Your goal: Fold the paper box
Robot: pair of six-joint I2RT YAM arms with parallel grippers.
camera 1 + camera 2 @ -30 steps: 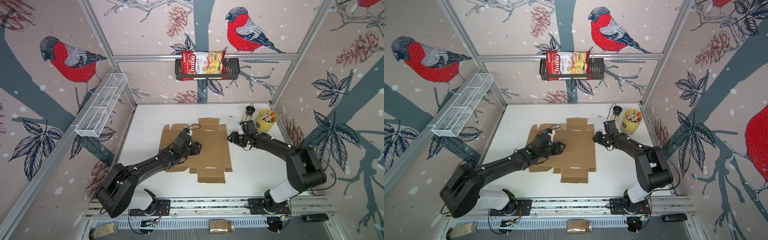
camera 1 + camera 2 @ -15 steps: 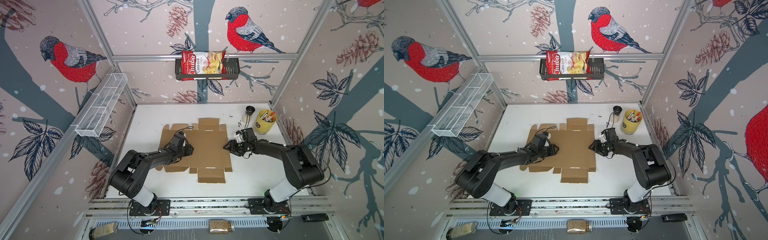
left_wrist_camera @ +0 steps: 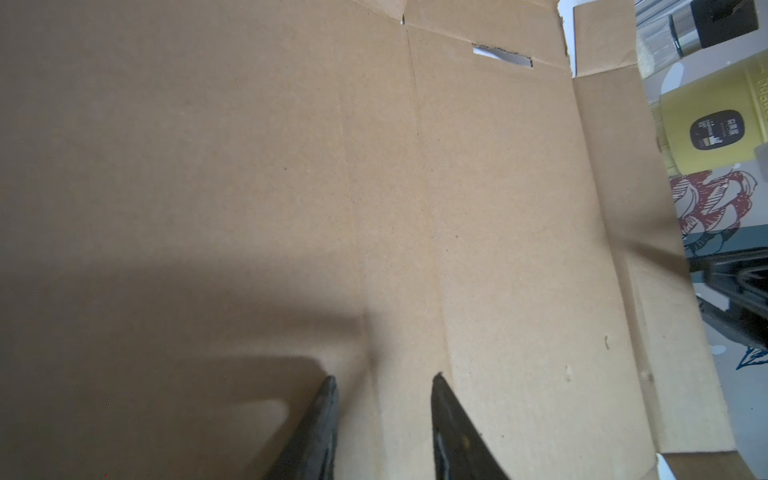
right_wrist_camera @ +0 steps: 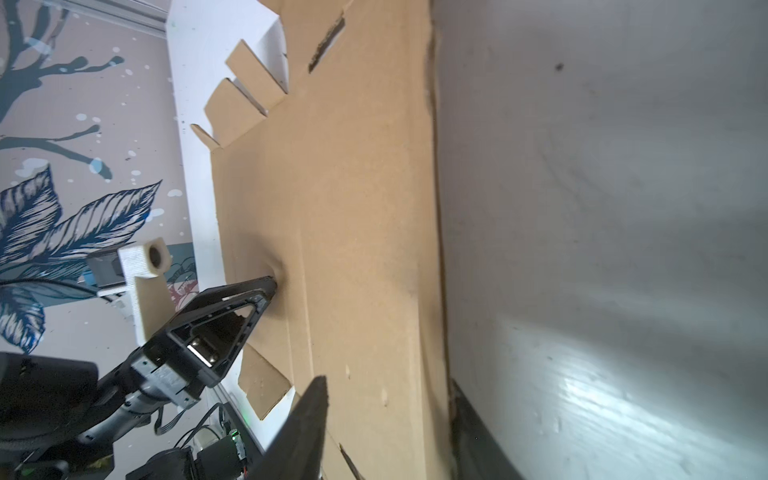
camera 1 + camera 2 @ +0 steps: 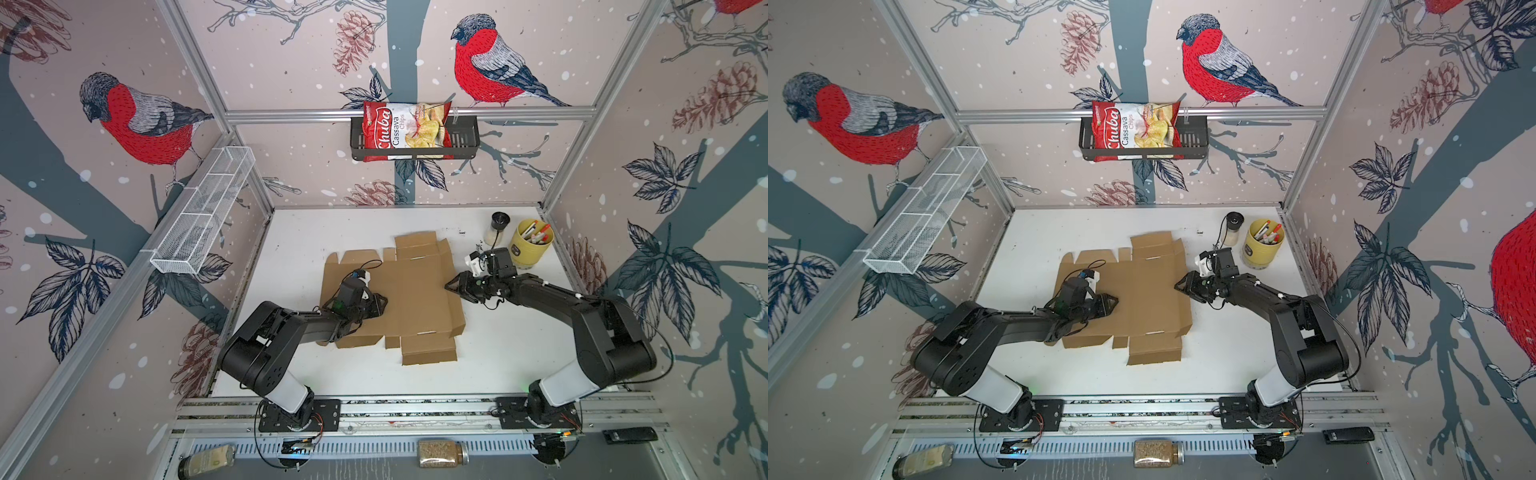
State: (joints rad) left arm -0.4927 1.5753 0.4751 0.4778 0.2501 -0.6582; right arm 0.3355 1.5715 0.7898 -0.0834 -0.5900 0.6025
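Both top views: one paper box (image 5: 415,291), flat sheet mid-table (image 5: 519,332), long axis 9-to-3. Two pincers. My left pincer (image 5: 384,301) rests on its 9 o'clock half. My right pincer (image 5: 448,286) meets its 3 o'clock edge; box lies 9 o'clock of it, so right arm nearer that flap.

Left wrist: left jaws part-open, empty, over card.

Right wrist: right jaws part-open astride edge, nothing clamped.

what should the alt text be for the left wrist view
A flat brown paper box sheet, creased but unfolded, fills almost the whole frame, with the left end effector showing as two dark fingertips set slightly apart over it, nearest the camera. A yellow cup stands beyond the sheet's far side.
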